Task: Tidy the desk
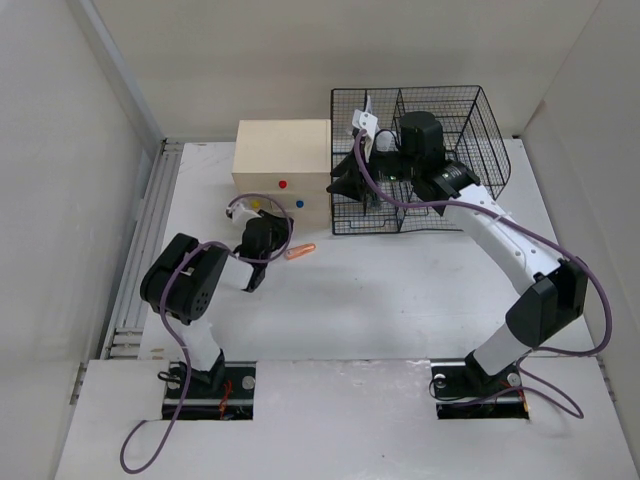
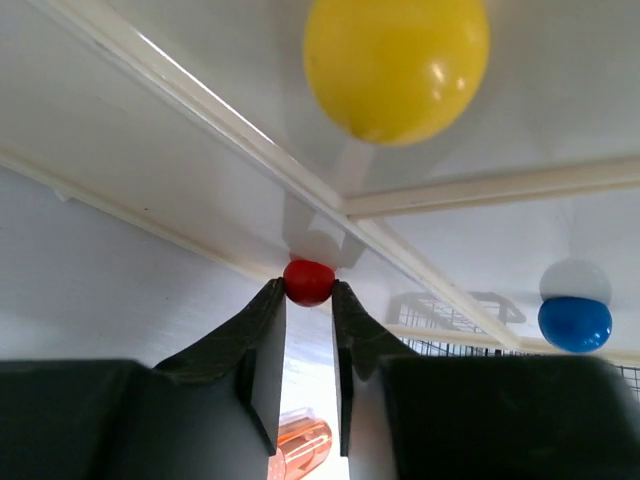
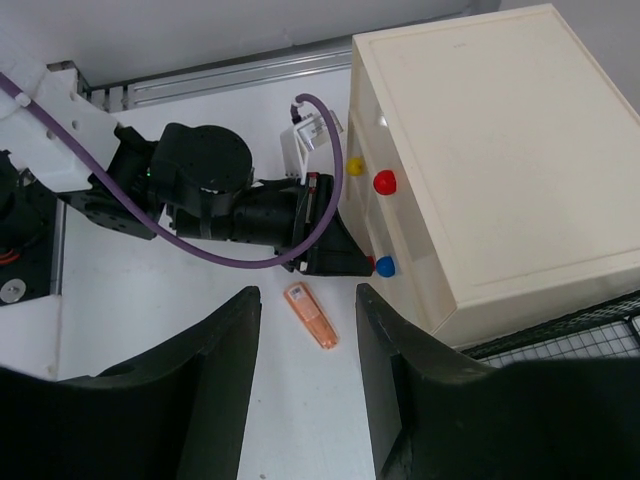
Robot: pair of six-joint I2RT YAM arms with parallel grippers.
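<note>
L claw (image 2: 306, 300), narrow, pinches a red knob (image 2: 308, 281) on the beige drawer box (image 1: 282, 160), both tips touching it. R claw (image 3: 307, 298) hangs half-wide & empty above the wire basket (image 1: 480, 130). The white bench (image 1: 400, 290) spans beneath everything, w/ 1 small orange item (image 1: 300, 250) lying near the box.

The drawer box (image 3: 480, 170) is plain cream, with no pattern. Its front carries four glossy knobs: a yellow knob (image 2: 395, 60), two red knobs (image 2: 308, 281) and a blue knob (image 2: 574, 323). In front of the box lies a translucent orange stick (image 3: 310, 315) with a pale patch at one end. The desk (image 1: 400, 290) under the box is matte white. Beside the box, the wire basket (image 1: 480, 130) is black, in a fine square grid. The left gripper (image 2: 308, 300) and right gripper (image 3: 308, 340) are black, and their cables (image 1: 400, 205) are purple.
</note>
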